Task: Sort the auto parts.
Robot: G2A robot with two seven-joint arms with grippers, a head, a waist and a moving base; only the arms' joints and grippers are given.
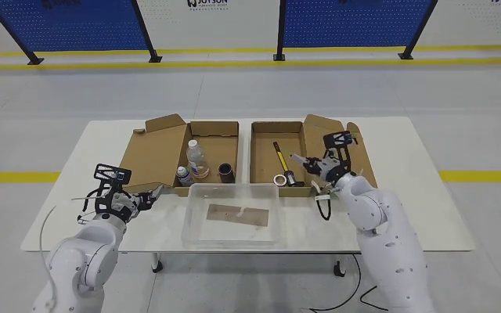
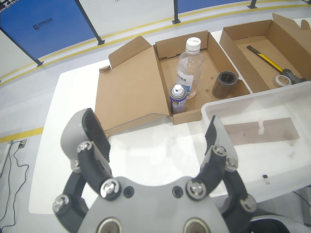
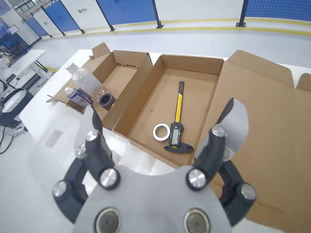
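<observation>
Logging left gripper (image 2: pixel 151 124) as spread wide and empty, hanging over the table (image 1: pixel 423 211) toward its front left, beside the clear tub (image 2: pixel 243 98) and near the corner of the left box's flat flap (image 1: pixel 153 152). Logging right gripper (image 3: pixel 161 107) as equally wide, carrying nothing, hanging above the front edge of the right box (image 3: pixel 192 65) and its opened flap (image 3: pixel 262 98).

Finding a caliper (image 3: pixel 178 112) and a pale ring (image 3: pixel 161 132) just beside each other on that box's floor, near its front wall. Finding a water bottle (image 2: pixel 190 66), a spray can (image 2: pixel 178 99) and a black sleeve (image 2: pixel 224 84) standing upright in the left box (image 2: pixel 187 118), grouped toward its front.

Noting a brown strip (image 2: pixel 262 132) lying flat in the tub. Noting the tub sitting close against both boxes' front walls. Seeing bare tabletop outside both flaps and along the front edge.
</observation>
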